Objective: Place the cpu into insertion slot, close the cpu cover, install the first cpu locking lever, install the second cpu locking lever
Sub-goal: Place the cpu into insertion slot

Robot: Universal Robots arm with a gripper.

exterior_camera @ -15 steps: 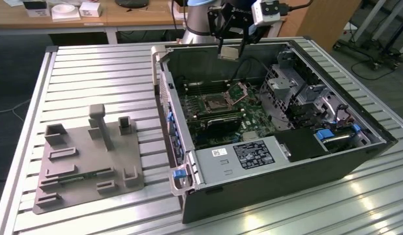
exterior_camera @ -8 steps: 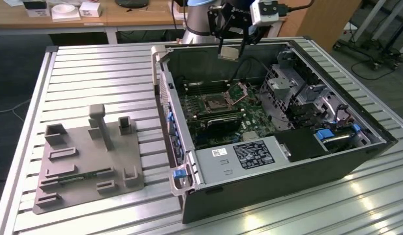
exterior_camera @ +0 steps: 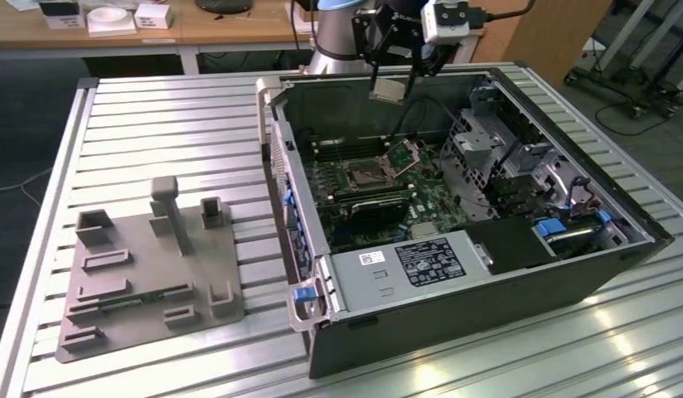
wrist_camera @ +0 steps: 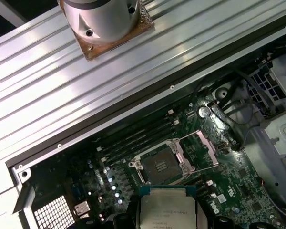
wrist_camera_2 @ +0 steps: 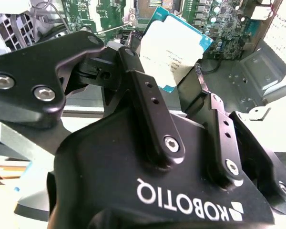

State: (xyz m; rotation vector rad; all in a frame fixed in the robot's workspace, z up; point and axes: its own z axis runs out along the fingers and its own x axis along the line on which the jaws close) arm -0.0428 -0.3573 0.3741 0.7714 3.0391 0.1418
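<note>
Cpu (exterior_camera: 388, 89) is clamped in the end effector (exterior_camera: 390, 81), upper middle of the exterior view, above the computer case (exterior_camera: 607, 274); below, the insertion slot (exterior_camera: 364, 174) lies bare, its cpu cover (exterior_camera: 408, 152) raised.

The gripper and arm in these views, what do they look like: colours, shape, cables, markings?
The matte black two-finger gripper has jointed, bar-like fingers with silvery screw heads and white lettering on its body. The arm is a silvery-grey tube; a white camera box and a black cable sit at its wrist.
</note>
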